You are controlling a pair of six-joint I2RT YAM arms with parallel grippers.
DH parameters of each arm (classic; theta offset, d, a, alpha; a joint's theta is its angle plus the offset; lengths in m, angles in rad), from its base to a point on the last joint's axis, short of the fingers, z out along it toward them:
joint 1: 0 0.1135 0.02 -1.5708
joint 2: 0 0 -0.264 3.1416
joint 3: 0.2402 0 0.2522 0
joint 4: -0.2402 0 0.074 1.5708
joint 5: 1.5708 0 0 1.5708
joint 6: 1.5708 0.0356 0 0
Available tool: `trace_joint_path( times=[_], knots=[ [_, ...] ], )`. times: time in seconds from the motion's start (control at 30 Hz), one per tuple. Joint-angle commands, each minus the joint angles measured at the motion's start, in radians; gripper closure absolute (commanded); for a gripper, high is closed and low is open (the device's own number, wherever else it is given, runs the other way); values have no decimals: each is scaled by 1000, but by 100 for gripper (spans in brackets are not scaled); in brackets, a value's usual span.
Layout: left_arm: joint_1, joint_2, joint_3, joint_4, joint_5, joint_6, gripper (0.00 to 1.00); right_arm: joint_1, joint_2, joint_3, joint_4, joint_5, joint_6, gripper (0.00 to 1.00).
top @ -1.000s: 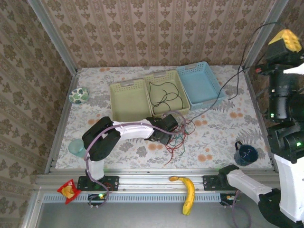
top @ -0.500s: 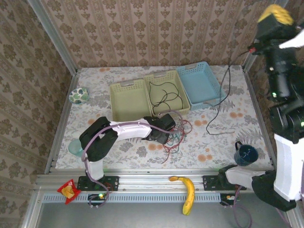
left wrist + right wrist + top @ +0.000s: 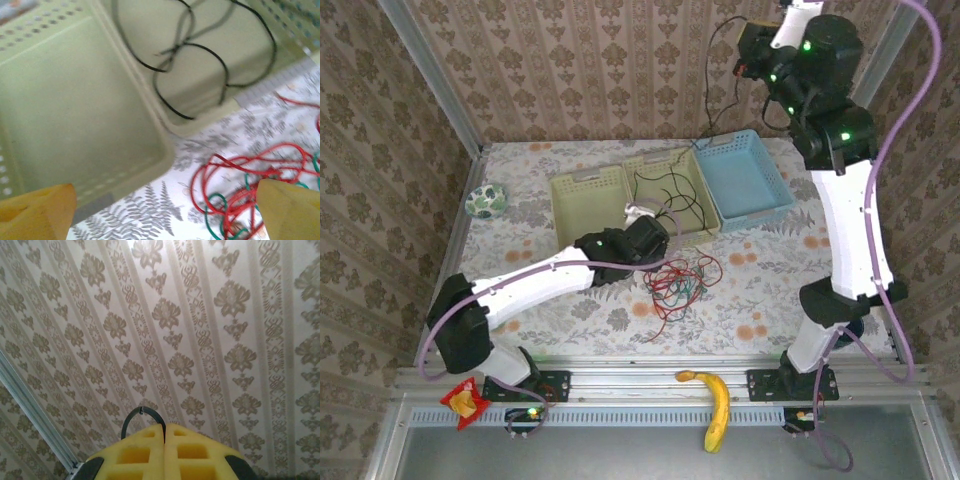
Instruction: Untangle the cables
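Cables lay in two places. Widest was the floral-cloth table (image 3: 790,270), with open cloth to the right of the tangle and a clear strip between it and the near rail.

Three plastic baskets stood in a row, sides touching, at the far edge. The pale yellow-green left basket (image 3: 588,215) lay bare inside, as did the light blue right basket (image 3: 745,185). The pale yellow-green middle basket (image 3: 660,157) held loose loops of the thin black cable (image 3: 220,55), which left over the far right corner and rose along the wall.

High up there, the right gripper (image 3: 164,432) had its yellow fingers pressed together, pinching a small loop of the black cable.

The left gripper (image 3: 165,200) hung over the near corners of the two yellow-green baskets, its yellow fingers (image 3: 40,210) spread wide and gripping nothing.

Just in front of the middle basket, the thin red cable (image 3: 672,270) and thin green cable (image 3: 216,196) lay knotted together on the cloth, off the basket rim.
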Motion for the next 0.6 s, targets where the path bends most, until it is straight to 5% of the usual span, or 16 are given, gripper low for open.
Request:
trace_joint_path(
  times=[0.0, 0.3, 0.57],
  knots=[
    [37, -56, -37, -90, -124, -150, 6, 30, 33, 47, -35, 38, -12, 100],
    [56, -124, -125, -126, -139, -279, 6, 170, 108, -248, -119, 249, -97, 100],
    [60, -124, -93, -154, -162, -263, 5, 128, 132, -651, 10, 94, 122, 100]
  ],
)
